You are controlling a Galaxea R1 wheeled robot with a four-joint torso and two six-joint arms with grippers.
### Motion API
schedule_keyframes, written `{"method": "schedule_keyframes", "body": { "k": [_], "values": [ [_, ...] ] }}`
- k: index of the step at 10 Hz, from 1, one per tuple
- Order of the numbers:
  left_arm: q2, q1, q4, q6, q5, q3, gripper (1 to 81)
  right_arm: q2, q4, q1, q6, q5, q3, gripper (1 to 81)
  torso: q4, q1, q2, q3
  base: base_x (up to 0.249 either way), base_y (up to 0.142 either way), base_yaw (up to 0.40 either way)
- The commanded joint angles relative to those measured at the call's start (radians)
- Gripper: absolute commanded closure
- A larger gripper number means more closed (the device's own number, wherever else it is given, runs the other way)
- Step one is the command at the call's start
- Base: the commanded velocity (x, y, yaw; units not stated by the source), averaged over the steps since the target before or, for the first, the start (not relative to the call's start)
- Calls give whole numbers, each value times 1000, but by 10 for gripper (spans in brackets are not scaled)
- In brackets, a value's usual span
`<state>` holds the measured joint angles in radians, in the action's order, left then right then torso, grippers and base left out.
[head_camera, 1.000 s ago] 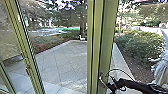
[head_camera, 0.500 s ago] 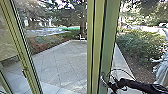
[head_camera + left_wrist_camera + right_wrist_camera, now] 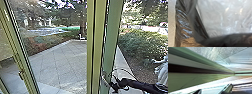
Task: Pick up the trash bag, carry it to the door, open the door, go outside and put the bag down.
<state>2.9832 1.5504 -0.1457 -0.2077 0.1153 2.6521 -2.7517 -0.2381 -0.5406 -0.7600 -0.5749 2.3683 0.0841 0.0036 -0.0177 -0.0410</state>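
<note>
My right gripper (image 3: 115, 86) is at the end of the dark arm coming in from the right in the head view, beside the lower part of the green door edge (image 3: 112, 47). A curved handle (image 3: 104, 80) shows close to it on the door; whether they touch I cannot tell. The right wrist view looks along a long green door stile (image 3: 205, 77) with a dark strip. In the left wrist view the trash bag (image 3: 184, 26) is very near, glossy black, beside pale, crinkled, see-through plastic (image 3: 224, 18).
A green post (image 3: 92, 50) stands mid-view, left of the door edge. Another green frame with a small latch (image 3: 21, 75) is at the left. Paving (image 3: 60, 65) spreads outside, with a bush (image 3: 142, 45) and a pale draped shape (image 3: 162, 68) at the right.
The head camera has stayed still. Against the middle post, the door edge stands farther right, with a thin bright gap showing between them. My right gripper has moved a little right with it.
</note>
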Motion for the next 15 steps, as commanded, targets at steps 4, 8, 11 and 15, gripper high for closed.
{"method": "schedule_keyframes", "body": {
  "k": [4, 8, 11, 15],
  "values": [
    [-1, -39, -2, -4, 73, -6, 811, 138, -38, 219, -67, -69, -57, 10, 0, 2, 1, -1, 0, 0, 0],
    [-1, -39, 0, -2, 73, -8, 811, 222, -10, 291, -59, -85, -63, 10, 0, 3, 2, -2, 0, 0, 0],
    [-1, -39, 0, -4, 75, -8, 811, 280, 6, 348, -59, -89, -83, 10, 0, 3, 2, -84, 0, 0, 0],
    [4, -37, 2, -6, 75, -9, 811, 358, 95, 437, -61, -101, -158, 10, 1, 2, 2, -90, 0, 0, 0]
  ]
}}
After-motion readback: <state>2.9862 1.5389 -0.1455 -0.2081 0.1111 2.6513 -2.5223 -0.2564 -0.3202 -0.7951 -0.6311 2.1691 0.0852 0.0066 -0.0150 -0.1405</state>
